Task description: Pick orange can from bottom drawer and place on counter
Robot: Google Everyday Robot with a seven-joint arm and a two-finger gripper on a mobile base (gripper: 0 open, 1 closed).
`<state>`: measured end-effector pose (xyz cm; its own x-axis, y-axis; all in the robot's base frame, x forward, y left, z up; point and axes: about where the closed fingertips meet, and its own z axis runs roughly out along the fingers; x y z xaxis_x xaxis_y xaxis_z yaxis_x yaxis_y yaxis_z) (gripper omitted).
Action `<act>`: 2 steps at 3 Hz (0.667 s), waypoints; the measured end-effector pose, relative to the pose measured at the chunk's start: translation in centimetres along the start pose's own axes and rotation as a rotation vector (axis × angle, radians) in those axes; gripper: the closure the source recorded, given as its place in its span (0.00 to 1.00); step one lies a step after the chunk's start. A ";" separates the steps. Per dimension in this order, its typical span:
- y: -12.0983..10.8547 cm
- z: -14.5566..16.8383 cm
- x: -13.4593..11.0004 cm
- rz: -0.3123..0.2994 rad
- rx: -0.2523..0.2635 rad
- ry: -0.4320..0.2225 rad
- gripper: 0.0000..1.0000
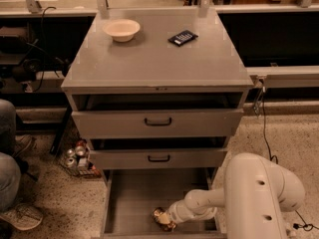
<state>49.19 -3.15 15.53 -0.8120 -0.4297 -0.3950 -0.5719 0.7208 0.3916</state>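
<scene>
Orange-gold dented drink can still in deep grey bottom drawer; my claw at it, grip: can't tell. Lift to grey counter not yet done.

one counter up top, carrying one bowl and one flat black gadget, so that's two items there. drawers now, count them: three, a top drawer, a middle drawer and the bottom drawer. two black handles: an upper handle and a lower handle. down in the bottom drawer, one orange can, with one gripper right at it near the front edge, on one white arm. on the floor at left, a cluster of red-and-silver cans, at least three, too bunched to count exactly.
</scene>
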 end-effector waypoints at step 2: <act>0.6 1.3 0.3 -0.003 -0.038 0.027 0.13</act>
<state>48.76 -2.09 14.57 -0.8127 -0.4467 -0.3741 -0.5781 0.6983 0.4222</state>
